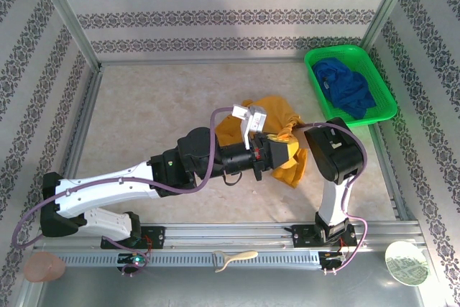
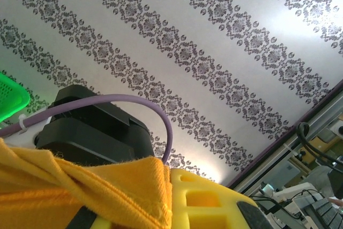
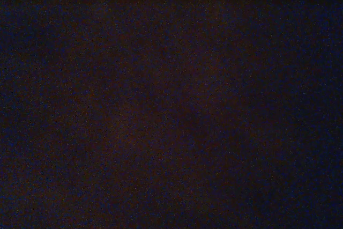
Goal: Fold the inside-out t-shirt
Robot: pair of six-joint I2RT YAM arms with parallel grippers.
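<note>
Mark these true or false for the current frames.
1. The t-shirt lies spread flat. False: it is bunched in a heap.
2. The blue cloth sits in the green basket. True.
3. Shirt fabric drapes over a finger of the left claw. True.
4. The right wrist view is bright and sharp. False: it is almost black.

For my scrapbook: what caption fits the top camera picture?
Yellow t-shirt bunched where left arm and right arm meet, green basket of blue cloth nearby.
</note>
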